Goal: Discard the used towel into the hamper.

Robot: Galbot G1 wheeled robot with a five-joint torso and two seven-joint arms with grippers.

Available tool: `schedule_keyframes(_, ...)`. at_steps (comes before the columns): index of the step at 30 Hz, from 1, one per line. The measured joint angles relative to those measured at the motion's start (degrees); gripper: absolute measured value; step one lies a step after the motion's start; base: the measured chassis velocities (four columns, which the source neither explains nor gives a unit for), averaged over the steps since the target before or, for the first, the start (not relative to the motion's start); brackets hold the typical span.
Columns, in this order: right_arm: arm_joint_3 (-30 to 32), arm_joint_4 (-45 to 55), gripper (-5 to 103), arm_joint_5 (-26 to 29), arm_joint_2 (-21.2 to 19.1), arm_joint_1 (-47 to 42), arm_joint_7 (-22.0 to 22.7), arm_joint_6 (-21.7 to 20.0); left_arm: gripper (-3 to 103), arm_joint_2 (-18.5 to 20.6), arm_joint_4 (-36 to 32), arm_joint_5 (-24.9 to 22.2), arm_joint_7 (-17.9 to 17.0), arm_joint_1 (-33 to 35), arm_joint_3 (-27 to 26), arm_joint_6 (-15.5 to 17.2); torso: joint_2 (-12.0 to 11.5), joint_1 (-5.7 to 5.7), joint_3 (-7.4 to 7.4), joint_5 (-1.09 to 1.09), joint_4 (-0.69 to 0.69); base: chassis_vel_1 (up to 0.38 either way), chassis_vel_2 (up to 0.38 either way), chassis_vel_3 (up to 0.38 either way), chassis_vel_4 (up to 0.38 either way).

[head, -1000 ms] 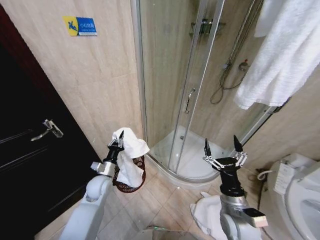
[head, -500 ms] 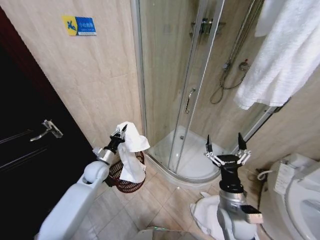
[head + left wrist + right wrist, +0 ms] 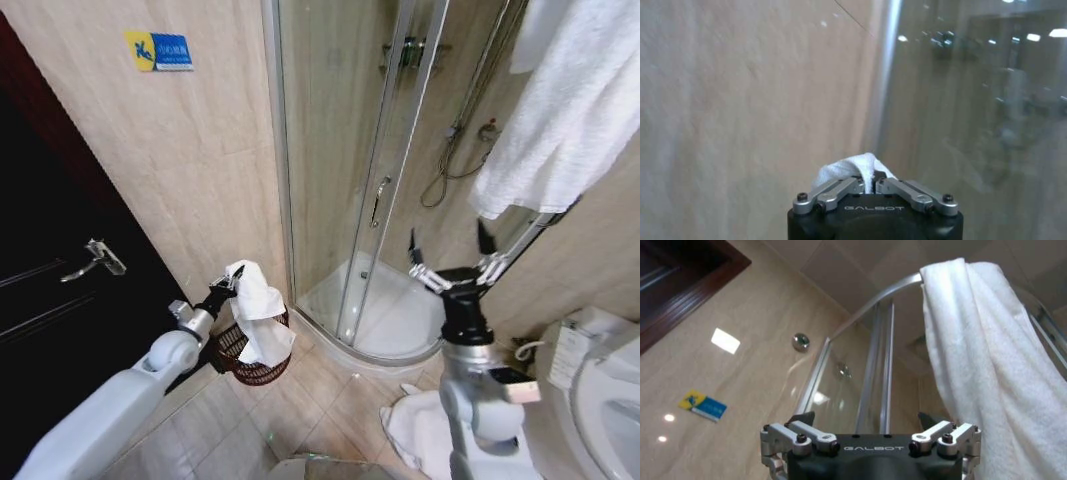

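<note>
The used towel (image 3: 260,318) is white and hangs from my left gripper (image 3: 228,281), which is shut on its top corner. The cloth drapes down over the hamper (image 3: 238,362), a small dark reddish-brown openwork basket on the floor against the tiled wall; the towel's lower end covers part of the rim. In the left wrist view the left gripper (image 3: 873,179) pinches a white fold of the towel (image 3: 852,169). My right gripper (image 3: 451,246) is raised in front of the shower, open and holding nothing. In the right wrist view the right gripper (image 3: 867,421) points upward.
A glass shower enclosure (image 3: 375,200) stands just right of the hamper. A dark door with a lever handle (image 3: 96,258) is to the left. Another white towel (image 3: 415,432) lies on the floor, a large one (image 3: 560,110) hangs at upper right, and a toilet (image 3: 600,385) sits at right.
My left arm has stretched out and dropped lower, carrying the towel down over the hamper. The right gripper has risen, staying open.
</note>
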Motion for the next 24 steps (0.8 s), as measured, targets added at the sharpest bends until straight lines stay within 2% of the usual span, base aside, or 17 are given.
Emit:
schedule_keyframes(1,-0.54,1.39,100,0.01,0.27,-0.67,-0.72,-0.04,3,1.42,0.21,-1.59,-1.68,-1.82,0.22,0.13,0.0,0.0,0.0,0.0,0.0,0.0,0.0,0.0,0.0)
schedule_keyframes(3,-1.22,2.64,100,-0.21,0.71,-1.73,-1.72,0.09,3,2.87,0.87,-2.92,-2.93,-4.33,0.24,0.19,0.0,0.0,0.0,-0.01,-0.01,0.0,0.0,0.0,0.0)
schedule_keyframes(8,-1.94,3.3,100,-1.47,1.52,-3.06,-3.67,1.59,3,5.15,1.74,-4.76,-3.73,-9.28,1.49,0.27,0.0,0.0,0.0,0.02,0.0,0.0,0.0,0.0,0.0)
schedule_keyframes(11,-2.1,2.8,100,-2.28,1.63,-3.96,-4.99,3.66,3,6.37,3.35,-5.31,-3.78,-15.55,7.94,0.33,0.0,0.0,0.0,0.0,0.01,0.0,0.0,0.0,0.0)
schedule_keyframes(12,-2.1,2.8,100,-2.28,1.63,-3.96,-4.99,3.66,3,6.37,3.35,-5.31,-3.78,-15.55,7.94,0.33,0.0,0.0,0.0,0.0,0.01,0.0,0.0,0.0,0.0)
schedule_keyframes(13,-2.11,2.52,100,-2.41,1.69,-4.16,-5.22,4.16,3,6.22,4.28,-5.58,-4.14,-18.5,11.21,0.35,0.0,0.0,0.0,0.01,0.0,0.0,0.0,0.0,0.0)
schedule_keyframes(15,-2.1,1.89,100,-2.66,1.9,-4.47,-5.32,5.17,3,4.95,6.06,-5.55,-4.72,-22.19,15.55,0.43,0.0,0.0,0.0,0.01,-0.01,0.0,0.0,0.0,0.0)
schedule_keyframes(16,-2.1,1.89,100,-2.66,1.9,-4.47,-5.32,5.17,3,4.95,6.06,-5.55,-4.72,-22.19,15.55,0.43,0.0,0.0,0.0,0.01,-0.01,0.0,0.0,0.0,0.0)
schedule_keyframes(19,-2.17,0.55,100,-3.1,2.32,-4.75,-4.88,6.29,3,0.38,9.9,-3.57,-6.42,-25.32,20.31,0.85,0.0,0.0,0.0,0.02,0.0,0.0,0.0,0.0,0.0)
schedule_keyframes(20,-2.17,0.55,100,-3.1,2.32,-4.75,-4.88,6.29,3,0.38,9.9,-3.57,-6.42,-25.32,20.31,0.85,0.0,0.0,0.0,0.02,0.0,0.0,0.0,0.0,0.0)
schedule_keyframes(22,-2.27,-0.95,100,-3.85,3.12,-4.67,-4.01,7.04,3,-5.84,15.28,-0.36,-7.4,-27.8,24.16,0.32,0.0,0.0,0.0,-0.02,0.01,0.0,0.0,0.0,0.0)
schedule_keyframes(23,-2.28,-1.3,100,-3.98,3.19,-4.69,-3.87,7.12,3,-7.52,16.83,0.4,-7.44,-28.56,25.07,-0.01,0.0,0.0,0.0,-0.02,0.0,0.0,0.0,0.0,0.0)
schedule_keyframes(24,-2.28,-1.3,100,-3.98,3.19,-4.69,-3.87,7.12,3,-7.52,16.83,0.4,-7.44,-28.56,25.07,-0.01,0.0,0.0,0.0,-0.02,0.0,0.0,0.0,0.0,0.0)
